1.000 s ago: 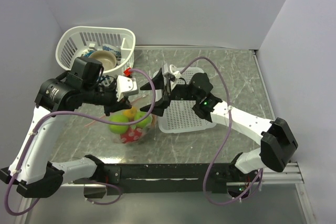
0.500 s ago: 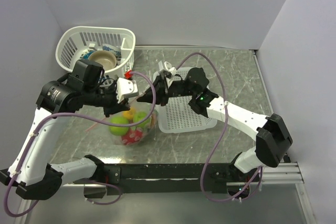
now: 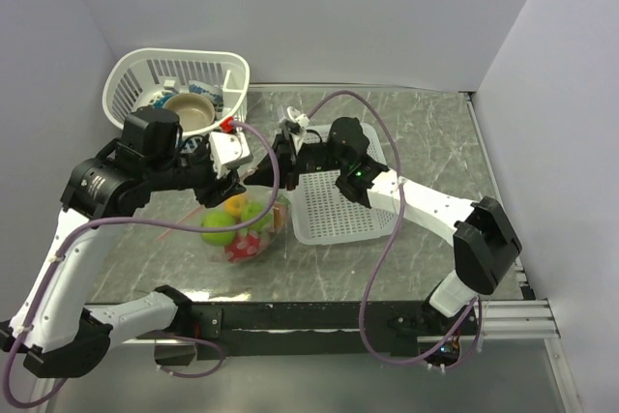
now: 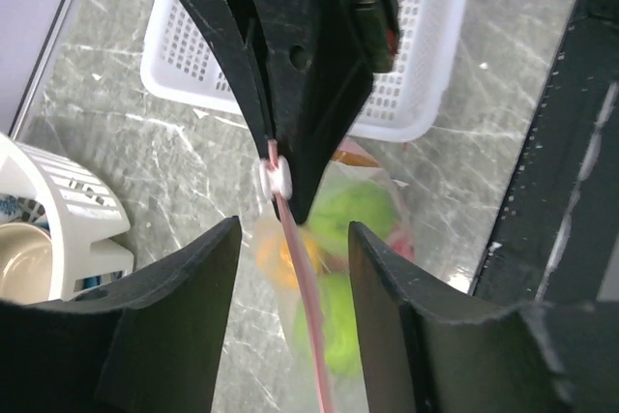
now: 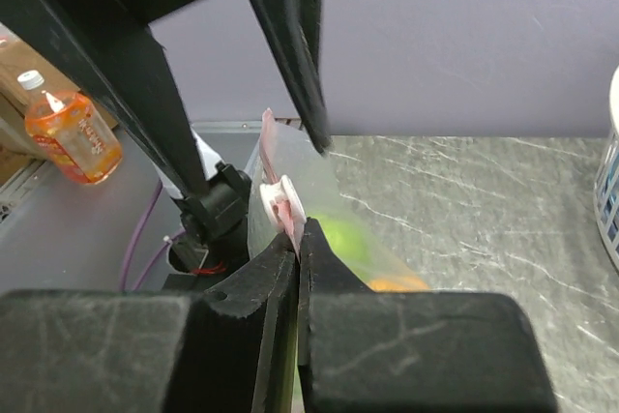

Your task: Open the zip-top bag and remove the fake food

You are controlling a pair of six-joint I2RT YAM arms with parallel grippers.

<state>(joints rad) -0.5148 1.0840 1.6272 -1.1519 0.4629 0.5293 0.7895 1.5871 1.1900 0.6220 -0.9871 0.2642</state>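
The zip-top bag (image 3: 253, 222) hangs over the table's left-middle, clear, with a pale pink zip strip (image 4: 302, 282) and a white slider (image 4: 275, 179). Inside it is the fake food: lime-green balls (image 3: 221, 229), an orange piece (image 4: 274, 256) and a red piece (image 3: 242, 250). My right gripper (image 5: 298, 235) is shut on the pink strip just below the slider (image 5: 280, 200). My left gripper (image 4: 290, 263) is open, its jaws standing either side of the strip without touching it. In the top view the left gripper (image 3: 230, 184) and the right gripper (image 3: 279, 167) meet above the bag.
A round white basket (image 3: 131, 79) holding a tan bowl (image 3: 190, 109) stands at the back left. A flat white basket (image 3: 338, 212) lies just right of the bag, under the right arm. Walls close in on the left, back and right.
The right gripper has swung left from over the flat basket and shut on the zip strip. The left gripper, shut on the strip before, has opened and let go.
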